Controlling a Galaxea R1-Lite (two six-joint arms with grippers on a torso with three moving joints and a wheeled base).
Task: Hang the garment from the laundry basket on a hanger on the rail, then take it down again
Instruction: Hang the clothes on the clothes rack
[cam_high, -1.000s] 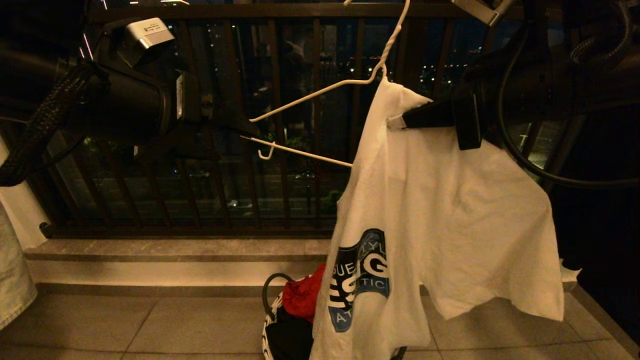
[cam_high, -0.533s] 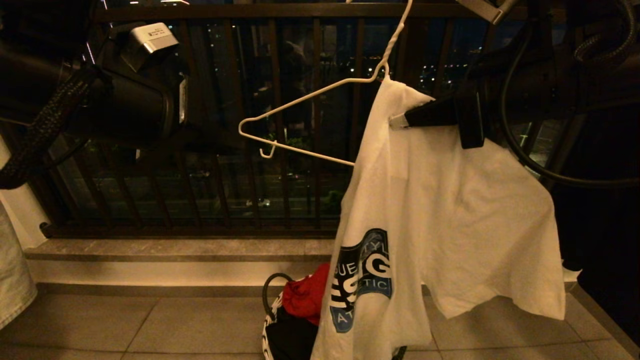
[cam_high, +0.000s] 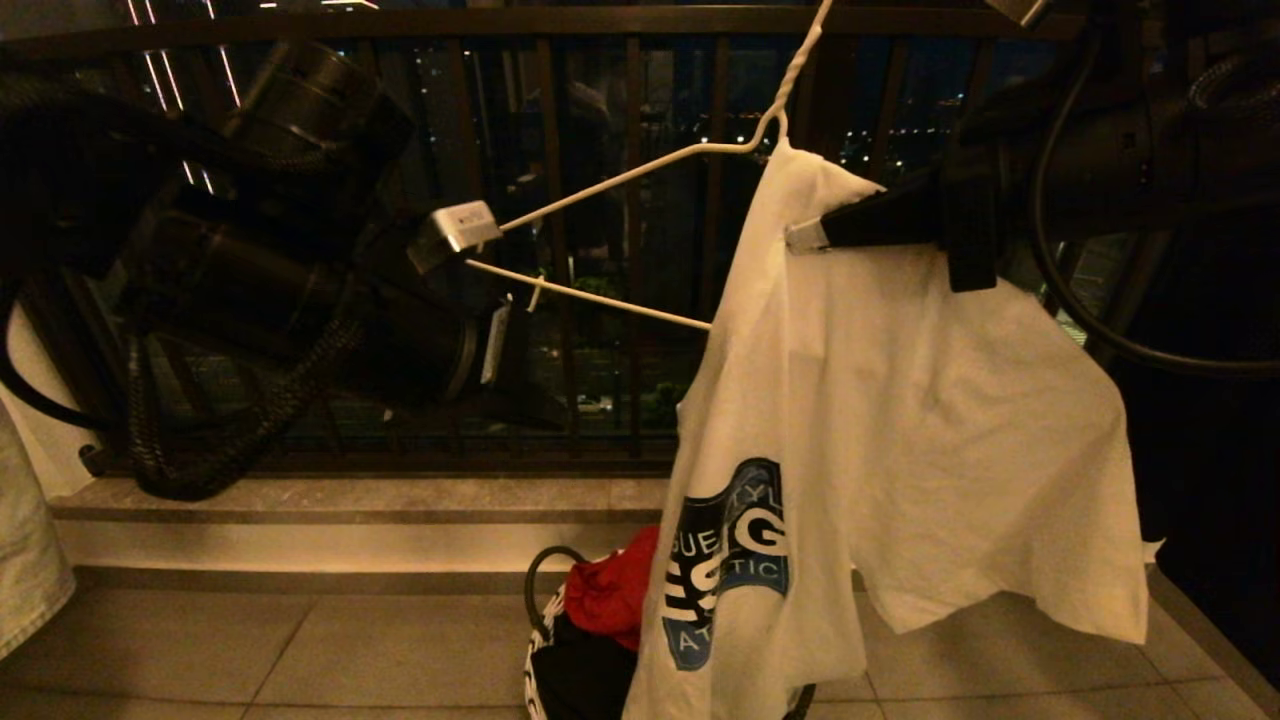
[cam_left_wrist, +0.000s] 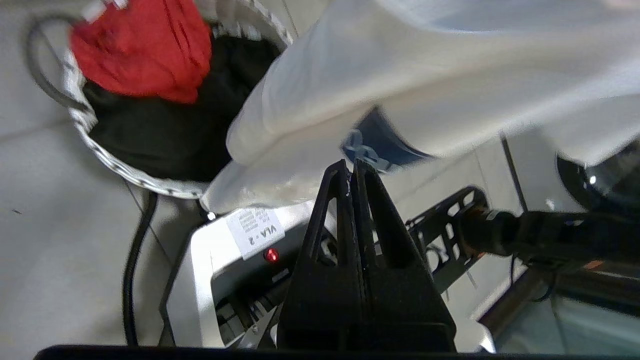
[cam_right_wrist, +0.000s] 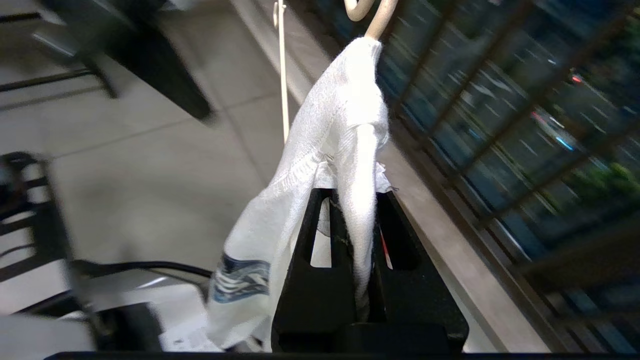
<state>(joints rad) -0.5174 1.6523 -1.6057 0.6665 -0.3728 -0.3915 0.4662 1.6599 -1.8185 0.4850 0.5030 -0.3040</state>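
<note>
The garment (cam_high: 900, 420), a white T-shirt with a dark blue print, hangs from the right arm of the white wire hanger (cam_high: 620, 180). My right gripper (cam_high: 800, 237) is shut on a fold of it just below the hanger's neck, and the cloth shows pinched between the fingers (cam_right_wrist: 350, 192). My left gripper (cam_left_wrist: 352, 167) is shut and empty. It points down to one side of the laundry basket (cam_left_wrist: 100, 155), and the left arm (cam_high: 400, 340) sits under the hanger's bare left end. The basket (cam_high: 540, 640) stands on the floor below the shirt. The rail is out of view.
A red cloth (cam_high: 610, 595) and a black cloth (cam_high: 580, 680) lie in the basket. The dark brown railing (cam_high: 640, 300) and a stone ledge (cam_high: 350, 495) run behind. A pale cloth (cam_high: 25, 560) hangs at the left edge. My own base (cam_left_wrist: 215, 260) stands beside the basket.
The left gripper was open at the hanger's left end, came away and shut empty. The left arm then dropped and turned downward. The hanger and shirt shifted slightly right with the right gripper.
</note>
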